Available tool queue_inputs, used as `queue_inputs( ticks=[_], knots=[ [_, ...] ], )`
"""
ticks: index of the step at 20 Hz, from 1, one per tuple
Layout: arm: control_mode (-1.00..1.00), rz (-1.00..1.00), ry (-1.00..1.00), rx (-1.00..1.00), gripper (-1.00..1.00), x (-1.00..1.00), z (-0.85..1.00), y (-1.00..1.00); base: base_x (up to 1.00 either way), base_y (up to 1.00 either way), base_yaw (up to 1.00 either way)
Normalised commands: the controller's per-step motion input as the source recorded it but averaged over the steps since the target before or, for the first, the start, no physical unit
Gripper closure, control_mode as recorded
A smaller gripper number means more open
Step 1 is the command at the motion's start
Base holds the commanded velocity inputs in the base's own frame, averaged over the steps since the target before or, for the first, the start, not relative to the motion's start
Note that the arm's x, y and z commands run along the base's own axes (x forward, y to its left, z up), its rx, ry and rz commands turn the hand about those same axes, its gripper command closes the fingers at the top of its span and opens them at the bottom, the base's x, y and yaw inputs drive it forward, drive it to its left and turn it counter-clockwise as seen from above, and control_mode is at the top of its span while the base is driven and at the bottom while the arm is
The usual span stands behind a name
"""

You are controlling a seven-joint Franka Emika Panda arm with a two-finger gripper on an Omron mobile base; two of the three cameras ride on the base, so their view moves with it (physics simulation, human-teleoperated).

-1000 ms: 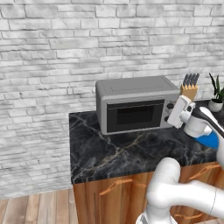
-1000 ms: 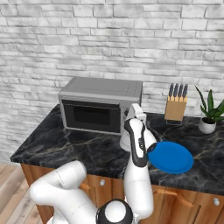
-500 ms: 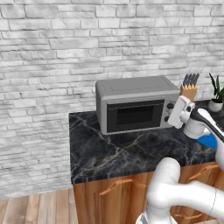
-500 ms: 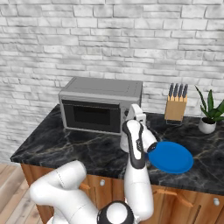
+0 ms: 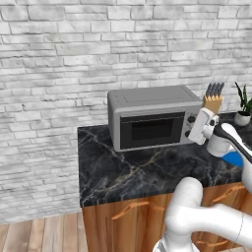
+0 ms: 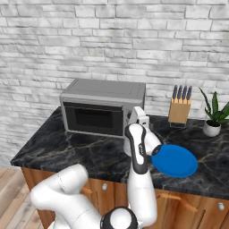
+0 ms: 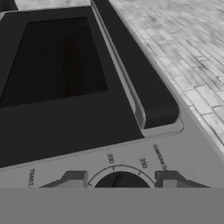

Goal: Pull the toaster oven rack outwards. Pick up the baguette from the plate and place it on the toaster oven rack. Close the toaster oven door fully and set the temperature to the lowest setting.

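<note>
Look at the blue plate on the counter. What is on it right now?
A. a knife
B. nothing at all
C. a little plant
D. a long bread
B: in the right base view the blue plate lies bare on the dark counter, with no bread on it; the knife block and the plant stand apart, behind it.

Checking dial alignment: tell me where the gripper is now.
In the hand view the gripper straddles a dark knob on the toaster oven panel, right of its closed door.
</note>
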Motion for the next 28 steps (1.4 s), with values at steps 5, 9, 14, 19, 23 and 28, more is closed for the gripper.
queue_inputs(
  ticks=[5, 9, 14, 19, 23, 28],
  knots=[
    [-1.0, 0.25, -0.18, -0.26, 1.0, 0.23, -0.45, -0.56, 0.0, 0.0, 0.0],
    [-1.0, 0.22, -0.17, -0.44, 1.0, 0.16, -0.45, -0.25, 0.0, 0.0, 0.0],
    [-1.0, 0.16, -0.18, -0.63, 1.0, 0.21, -0.31, -0.02, 0.0, 0.0, 0.0],
    [-1.0, 0.09, -0.15, -0.75, 1.0, 0.28, -0.21, 0.0, 0.0, 0.0, 0.0],
    [-1.0, 0.05, -0.08, -0.73, 1.0, 0.42, -0.1, -0.1, 0.0, 0.0, 0.0],
    [-1.0, 0.05, -0.04, -0.6, 1.0, 0.42, 0.0, -0.38, 0.0, 0.0, 0.0]
  ],
)
